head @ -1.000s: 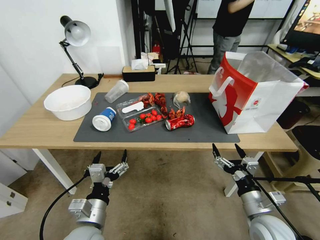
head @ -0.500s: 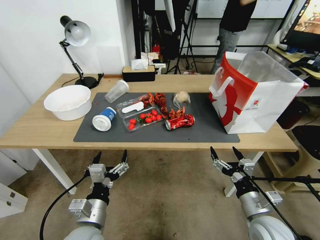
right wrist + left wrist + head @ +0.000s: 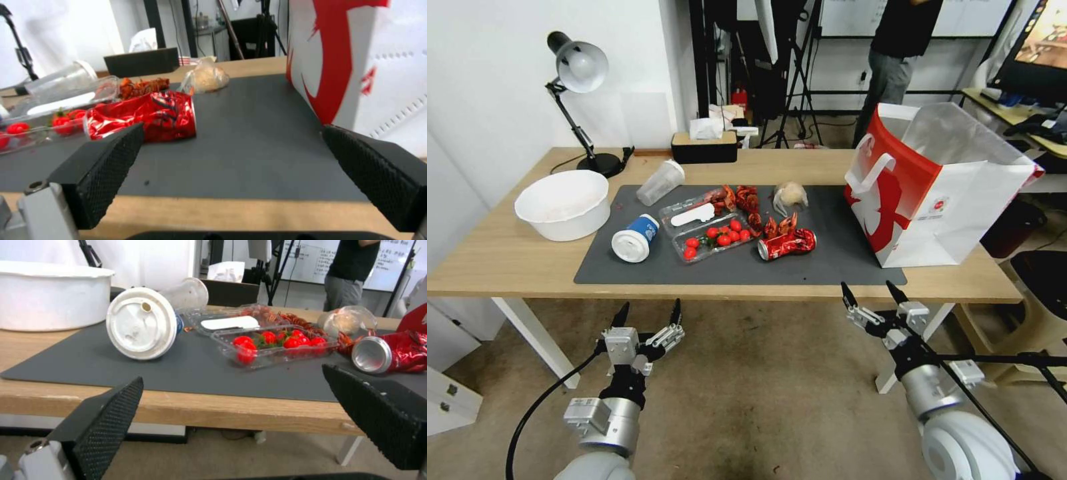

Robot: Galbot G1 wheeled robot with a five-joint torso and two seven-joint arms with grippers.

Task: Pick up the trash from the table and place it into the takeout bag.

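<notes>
Currently no trash held. Right claw (image 3: 868,295) spread wide, hovering just in front of the near table (image 3: 507,257) edge; left claw (image 3: 648,313) also wide, parked in front of the near edge, a little above table height, well apart from the trash.

Nearest trash to the right claw: crushed can (image 3: 787,244), lying on its side on the mat (image 3: 827,263), at roughly 11 o'clock from that claw. Long axis of the can running roughly 3-to-9 o'clock, tilted slightly, silver end toward 9. In the right wrist view, can (image 3: 144,116) ahead of the pads, off centre toward one finger (image 3: 100,170).

Bag (image 3: 940,187) upright at the table's right end, mouth open, at about 1 o'clock from the right claw. Judged: right arm nearer both can and bag.
</notes>
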